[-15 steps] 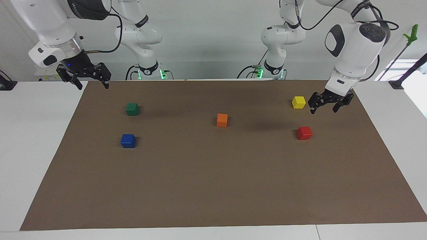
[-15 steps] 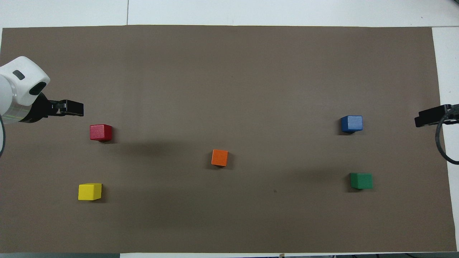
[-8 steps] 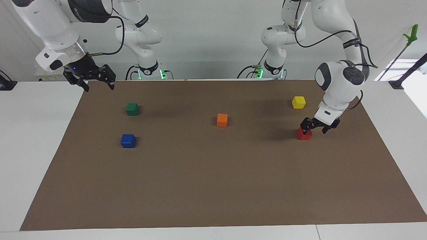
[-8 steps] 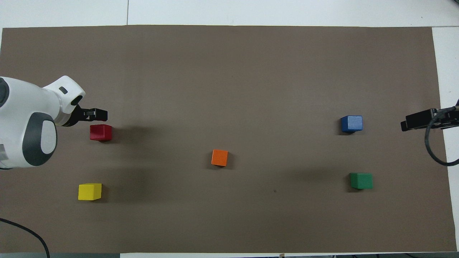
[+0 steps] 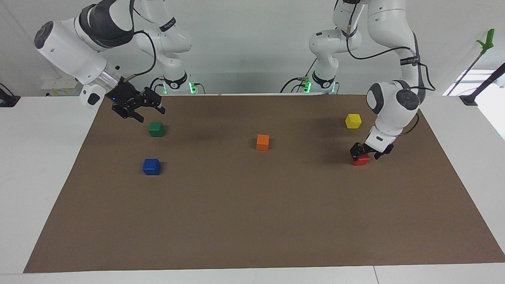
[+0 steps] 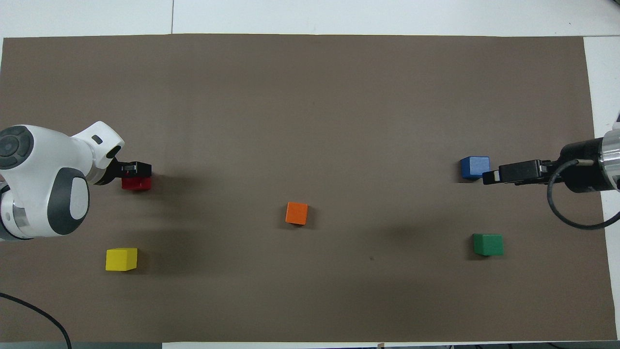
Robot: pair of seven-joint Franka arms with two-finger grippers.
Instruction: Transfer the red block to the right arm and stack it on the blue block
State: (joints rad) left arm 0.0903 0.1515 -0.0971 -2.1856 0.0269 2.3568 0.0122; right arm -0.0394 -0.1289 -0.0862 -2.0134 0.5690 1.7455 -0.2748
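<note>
Fingers (image 5: pixel 356 149) of the left arm straddle, spread, the small bright red block (image 5: pixel 360 160); right fingers (image 5: pixel 158 109) spread.

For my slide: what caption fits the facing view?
Left claw straddles the red block on the brown mat; right claw hovers above the mat.

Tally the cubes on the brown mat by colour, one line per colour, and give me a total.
Red cube: 1
Yellow cube: 1
Orange cube: 1
Green cube: 1
Blue cube: 1
Total: 5 cubes
</note>
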